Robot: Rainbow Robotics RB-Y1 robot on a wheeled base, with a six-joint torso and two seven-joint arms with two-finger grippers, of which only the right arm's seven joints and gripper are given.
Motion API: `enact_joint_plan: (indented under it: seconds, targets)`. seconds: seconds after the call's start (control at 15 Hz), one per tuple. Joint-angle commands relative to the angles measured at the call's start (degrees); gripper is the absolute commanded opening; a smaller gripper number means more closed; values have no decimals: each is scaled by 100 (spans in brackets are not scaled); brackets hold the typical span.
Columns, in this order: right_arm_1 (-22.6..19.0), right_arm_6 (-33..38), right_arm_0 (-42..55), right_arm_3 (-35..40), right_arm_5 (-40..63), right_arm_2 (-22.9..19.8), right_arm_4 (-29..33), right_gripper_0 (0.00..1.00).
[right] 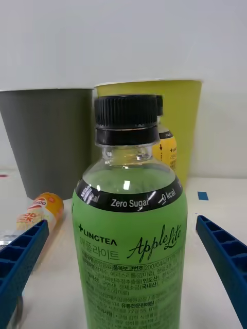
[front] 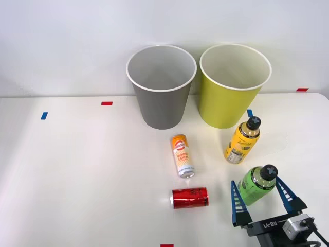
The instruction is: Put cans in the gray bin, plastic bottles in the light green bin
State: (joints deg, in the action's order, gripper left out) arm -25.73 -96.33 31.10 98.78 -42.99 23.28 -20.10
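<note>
The green-label plastic bottle (front: 253, 188) (right: 131, 247) stands upright with its black cap on, between the two blue fingers of my right gripper (front: 255, 182) (right: 121, 226). The gripper is open and a gap shows on each side of the bottle. The yellow-label bottle (front: 241, 141) (right: 167, 146) stands just beyond it, in front of the light green bin (front: 229, 103) (right: 182, 118). Left of that bin stands the gray bin (front: 160, 103) (right: 51, 139). The orange-and-white can (front: 182, 155) (right: 38, 211) lies on the table mid-front. The red can (front: 189, 197) lies on its side nearer me.
Both bins stand at the back of the white table against a white wall. Small tape marks dot the table: blue (front: 44, 116), red (front: 106, 103), blue (front: 249, 112), red (front: 302, 89) and red (front: 166, 245) at the front edge.
</note>
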Motion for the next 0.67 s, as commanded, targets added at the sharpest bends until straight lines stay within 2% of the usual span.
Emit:
enact_joint_plan:
  seconds: [0.07,0.2,0.67]
  targets:
    - [24,-677,-131,1,54,115,-495,100]
    - [24,-774,-236,1,124,238,-732,100]
    - [-55,-870,-447,1,300,238,-969,100]
